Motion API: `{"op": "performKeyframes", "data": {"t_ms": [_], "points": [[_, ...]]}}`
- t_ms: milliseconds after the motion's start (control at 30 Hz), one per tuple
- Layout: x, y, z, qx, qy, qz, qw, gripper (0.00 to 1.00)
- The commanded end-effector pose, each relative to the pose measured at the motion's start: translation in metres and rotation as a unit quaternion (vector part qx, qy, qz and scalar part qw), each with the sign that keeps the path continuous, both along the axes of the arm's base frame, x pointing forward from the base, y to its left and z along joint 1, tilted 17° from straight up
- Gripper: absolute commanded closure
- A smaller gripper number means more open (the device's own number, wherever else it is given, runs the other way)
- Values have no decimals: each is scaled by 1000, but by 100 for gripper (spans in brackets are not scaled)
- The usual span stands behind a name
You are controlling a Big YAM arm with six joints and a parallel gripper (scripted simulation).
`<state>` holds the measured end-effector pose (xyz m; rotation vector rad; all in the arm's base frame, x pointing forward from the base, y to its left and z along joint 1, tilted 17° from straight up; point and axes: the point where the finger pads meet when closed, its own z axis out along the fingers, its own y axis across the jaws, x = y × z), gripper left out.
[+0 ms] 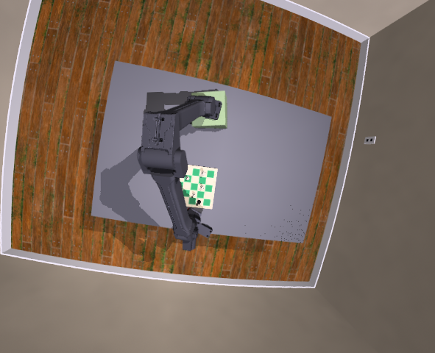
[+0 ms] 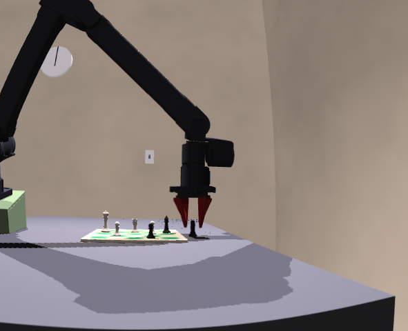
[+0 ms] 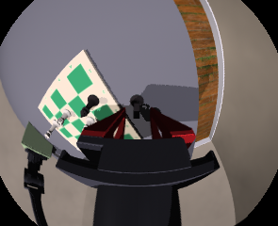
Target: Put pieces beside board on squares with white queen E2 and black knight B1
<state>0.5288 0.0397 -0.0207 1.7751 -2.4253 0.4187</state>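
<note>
The board (image 1: 213, 180) (image 2: 125, 241) (image 3: 84, 59) lies flat with several upright pieces on it. A dark piece (image 2: 192, 229) (image 3: 137, 100), apparently the black knight, stands upright beside the board's edge. My gripper (image 2: 193, 227) (image 3: 138, 111) is partly open and empty, its red fingertips beside that piece's upper part, one to each side. A tall white crowned piece (image 1: 202, 172) (image 2: 105, 221) stands on the board's far side; I cannot tell if it is the queen. A black piece (image 1: 198, 202) (image 2: 166, 225) stands near the board's edge. Square labels are unreadable.
Other pieces on the board include a white pawn (image 2: 117, 228), a white rook-like piece (image 2: 134, 225) and another black piece (image 2: 151, 230). The arm's green base block (image 1: 221, 114) (image 2: 16, 217) stands beyond the board. The arm hides part of the board in the top view.
</note>
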Motion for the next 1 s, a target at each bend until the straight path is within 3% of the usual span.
{"op": "performKeyframes", "data": {"t_ms": [0,100,233,967], "points": [[5,-6,-7,3,-5,1,1000,64],[5,-3,-10,4,-5,5,1000,64],[15,1,5,6,-23,7,1000,64],[15,1,5,6,-23,6,1000,64]]}}
